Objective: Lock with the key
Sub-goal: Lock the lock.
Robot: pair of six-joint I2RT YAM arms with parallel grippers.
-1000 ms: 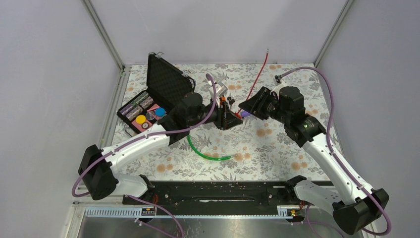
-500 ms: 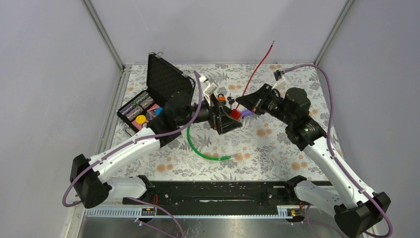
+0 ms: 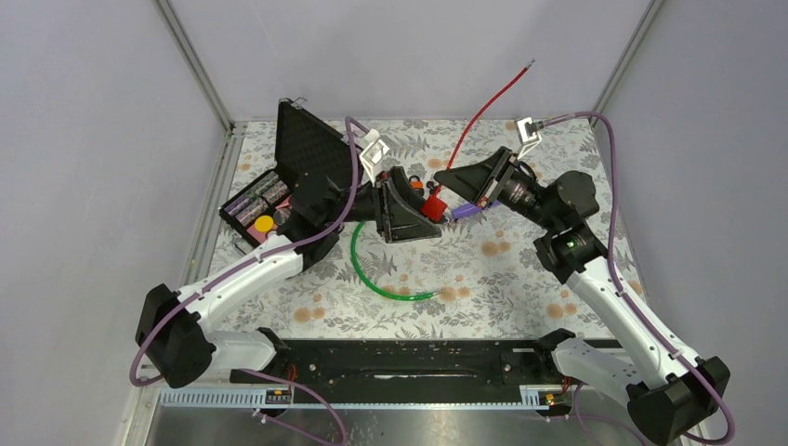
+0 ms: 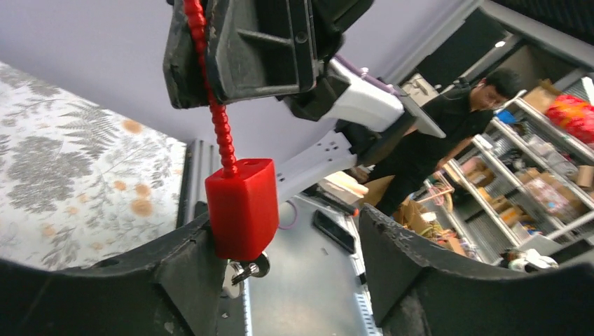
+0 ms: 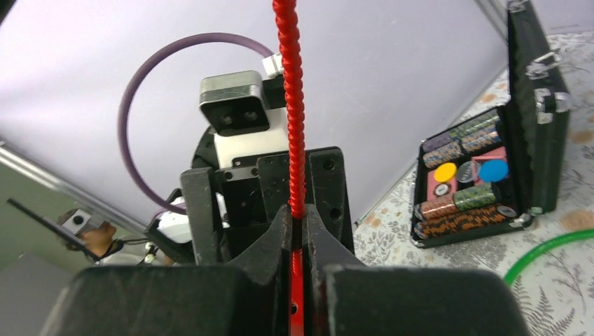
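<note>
Your right end effector (image 5: 298,231) pinches the red cable (image 5: 294,105), hanging the padlock (image 4: 242,206) between the 2 spread fingers (image 4: 182,273) of your left end effector (image 4: 284,241) (key (image 4: 246,269) underneath). You're likely lining up; next, grip and turn that key.

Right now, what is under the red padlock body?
A metal key sticks out under the red padlock. Its blade is hidden inside the lock; a finger of the left gripper covers part of its head.
</note>
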